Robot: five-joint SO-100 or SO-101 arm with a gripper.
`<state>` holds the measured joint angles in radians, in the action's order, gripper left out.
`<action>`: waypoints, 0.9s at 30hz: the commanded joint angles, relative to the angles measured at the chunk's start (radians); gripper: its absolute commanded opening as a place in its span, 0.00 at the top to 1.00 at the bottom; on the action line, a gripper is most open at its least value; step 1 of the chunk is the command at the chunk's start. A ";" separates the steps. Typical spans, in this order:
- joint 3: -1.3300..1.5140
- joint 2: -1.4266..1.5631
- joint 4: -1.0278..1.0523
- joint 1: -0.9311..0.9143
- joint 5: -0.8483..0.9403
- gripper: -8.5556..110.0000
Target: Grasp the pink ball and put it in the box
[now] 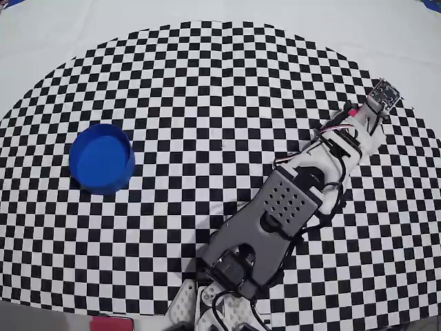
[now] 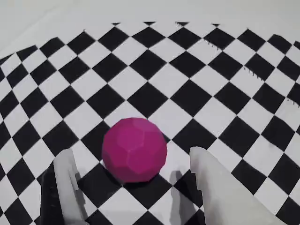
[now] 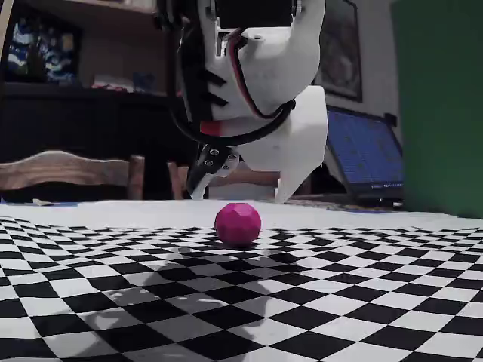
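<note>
The pink ball (image 2: pixel 134 149) is a small faceted magenta sphere resting on the checkered cloth. In the wrist view it sits just ahead of and between my two white fingers (image 2: pixel 65 180), with gaps on both sides. My gripper (image 2: pixel 130 153) is open and holds nothing. In the fixed view the gripper (image 3: pixel 240 193) hangs directly over the ball (image 3: pixel 238 223), its tips apart and slightly above the ball's top. The overhead view shows the gripper (image 1: pixel 360 117) at the right edge of the cloth, covering the ball. The box (image 1: pixel 101 157), a round blue container, stands far to the left and is empty.
The black-and-white checkered cloth (image 1: pixel 220 103) covers the table, with plain white surface beyond its rounded far edge. My arm (image 1: pixel 289 200) stretches from the base at the bottom centre to the upper right. A laptop (image 3: pixel 366 154) and chairs stand behind the table.
</note>
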<state>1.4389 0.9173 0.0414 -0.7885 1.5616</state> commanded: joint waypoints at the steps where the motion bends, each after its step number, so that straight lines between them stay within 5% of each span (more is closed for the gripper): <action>1: -0.054 0.003 0.006 0.003 0.005 0.69; 27: -0.221 -0.129 0.040 0.008 0.006 0.69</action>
<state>1.2655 0.7793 0.0736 -0.7885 1.5616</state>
